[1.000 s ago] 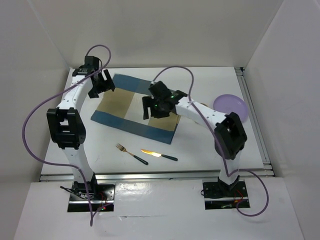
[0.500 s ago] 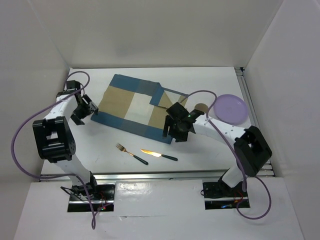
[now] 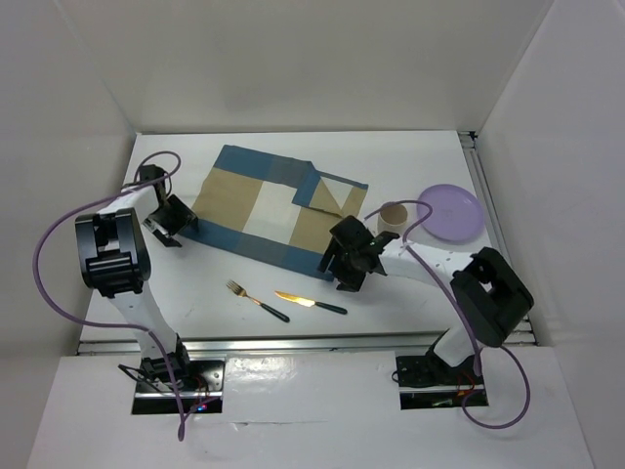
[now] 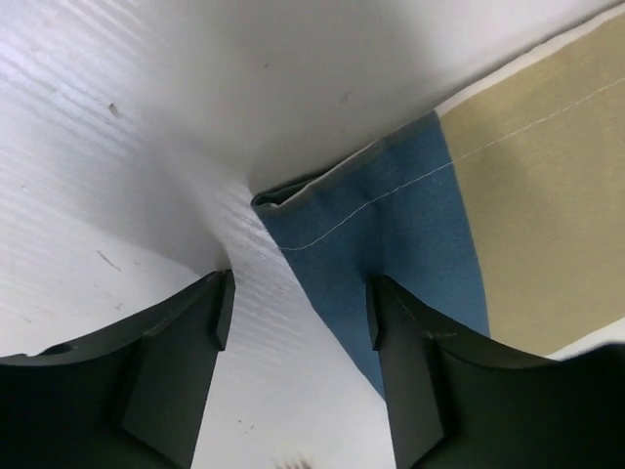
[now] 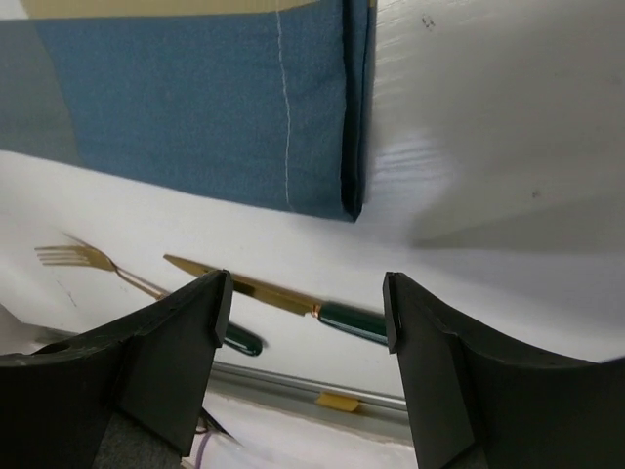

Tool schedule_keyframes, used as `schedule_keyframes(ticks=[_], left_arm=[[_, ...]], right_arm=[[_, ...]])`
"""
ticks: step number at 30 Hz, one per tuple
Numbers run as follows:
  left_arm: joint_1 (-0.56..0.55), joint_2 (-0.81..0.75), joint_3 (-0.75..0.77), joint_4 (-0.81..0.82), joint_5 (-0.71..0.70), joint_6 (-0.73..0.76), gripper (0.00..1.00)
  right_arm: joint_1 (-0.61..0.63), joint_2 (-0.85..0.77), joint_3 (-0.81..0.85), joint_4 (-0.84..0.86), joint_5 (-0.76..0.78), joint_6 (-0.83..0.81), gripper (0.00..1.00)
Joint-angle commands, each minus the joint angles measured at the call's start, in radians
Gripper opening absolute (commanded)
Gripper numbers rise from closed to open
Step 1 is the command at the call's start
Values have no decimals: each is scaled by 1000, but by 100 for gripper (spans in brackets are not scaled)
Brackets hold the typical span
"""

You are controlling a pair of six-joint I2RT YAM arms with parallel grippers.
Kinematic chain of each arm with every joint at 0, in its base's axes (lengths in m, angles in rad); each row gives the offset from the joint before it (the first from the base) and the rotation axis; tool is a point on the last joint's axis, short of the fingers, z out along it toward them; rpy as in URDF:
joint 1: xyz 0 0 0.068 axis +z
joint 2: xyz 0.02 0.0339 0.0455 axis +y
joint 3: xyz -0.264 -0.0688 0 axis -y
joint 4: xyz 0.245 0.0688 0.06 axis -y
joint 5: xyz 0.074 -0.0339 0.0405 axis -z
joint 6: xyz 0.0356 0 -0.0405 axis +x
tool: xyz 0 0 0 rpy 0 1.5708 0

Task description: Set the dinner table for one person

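The white dinner table (image 3: pixel 410 156) carries a blue-and-tan checked placemat (image 3: pixel 269 207) with its far right corner folded over. My left gripper (image 3: pixel 172 227) is open at the mat's near left corner (image 4: pixel 293 210), one finger over the blue edge. My right gripper (image 3: pixel 348 266) is open just past the mat's near right corner (image 5: pixel 347 195). A gold fork (image 3: pixel 256 299) and a gold knife (image 3: pixel 311 303), both with dark green handles, lie near the front edge. The knife (image 5: pixel 283 298) and fork (image 5: pixel 78 259) also show in the right wrist view. A purple plate (image 3: pixel 450 212) and a tan cup (image 3: pixel 393 216) sit at the right.
Silver rails run along the table's front edge (image 3: pixel 293 340) and right edge (image 3: pixel 498 234). White walls close in the back and both sides. Purple cables loop from both arms.
Both grippers came down and toward the front; they are now closing at the placemat's near corners. The cup is now uncovered.
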Motion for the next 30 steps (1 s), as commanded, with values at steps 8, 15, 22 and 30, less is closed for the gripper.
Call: schedule_keyframes(ticks=[8,15,22,30], left_arm=[[-1,80,-4,66,44,-31,15],[-1,80,5,57,44,-20,0],[-1,5,32,9,3,-11,0],[9,-177,92,-34,15,11,0]], right_arm=[[-9,153,31,143,40,50,70],[-9,190,54,110,127,86,43],[-9,142,109,33,207,65,0],[-9,-9,169,-16,290,-125,0]])
